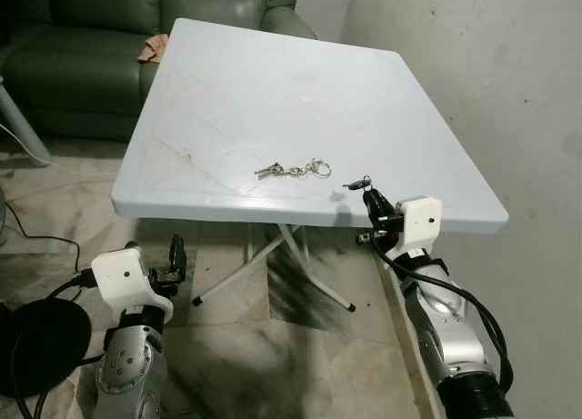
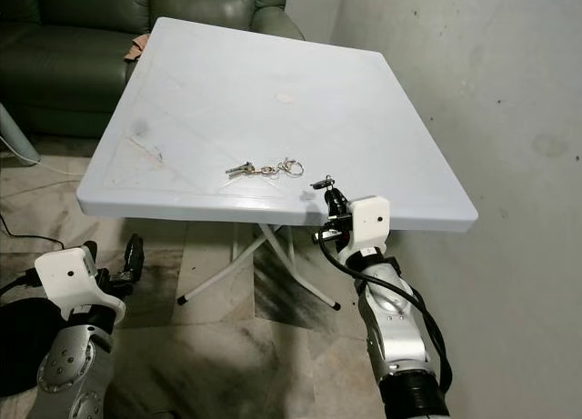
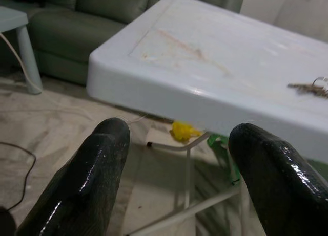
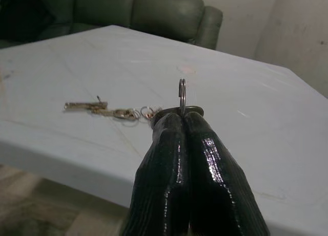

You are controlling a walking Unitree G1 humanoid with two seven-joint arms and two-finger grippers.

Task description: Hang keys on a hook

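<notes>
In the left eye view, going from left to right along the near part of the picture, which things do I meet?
left gripper → bunch of keys on the white table → right gripper, shut on a key ring.

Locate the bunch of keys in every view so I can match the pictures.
Left eye: keys near the table's front edge, left of the right gripper.
Right eye: keys, same spot.
Left wrist: keys at the frame's right edge.
Right wrist: keys beyond the shut fingers.
Shared landmark: the white table.
</notes>
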